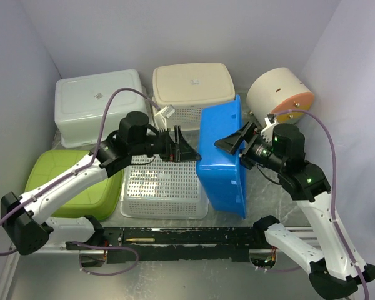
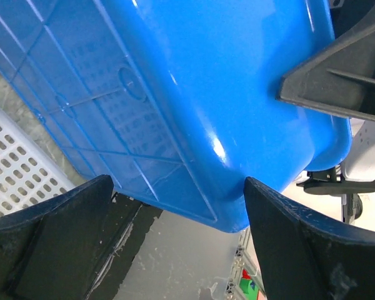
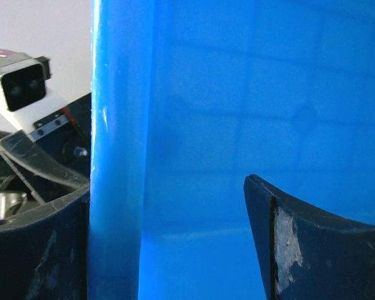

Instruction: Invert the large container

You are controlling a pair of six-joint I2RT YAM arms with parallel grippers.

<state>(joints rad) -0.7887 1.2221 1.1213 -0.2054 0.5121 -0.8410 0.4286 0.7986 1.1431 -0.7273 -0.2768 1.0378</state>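
Observation:
The large container (image 1: 222, 164) is a blue plastic tub standing tipped on its side in the middle right of the table, its opening facing right. My left gripper (image 1: 186, 147) is open just left of it, facing the ribbed underside (image 2: 144, 94) with its fingers apart from the plastic. My right gripper (image 1: 234, 139) is open astride the upper rim (image 3: 115, 156). One of its fingers (image 3: 300, 237) is inside the tub and the other is outside the rim. A wide gap shows between the inner finger and the rim.
A white tub (image 1: 97, 103) and a cream basket (image 1: 190, 84) stand at the back. A white perforated basket (image 1: 162, 187) and a green tub (image 1: 81, 187) lie to the left. A round cream container (image 1: 278, 94) is at the back right. A black rail (image 1: 175, 237) runs along the front.

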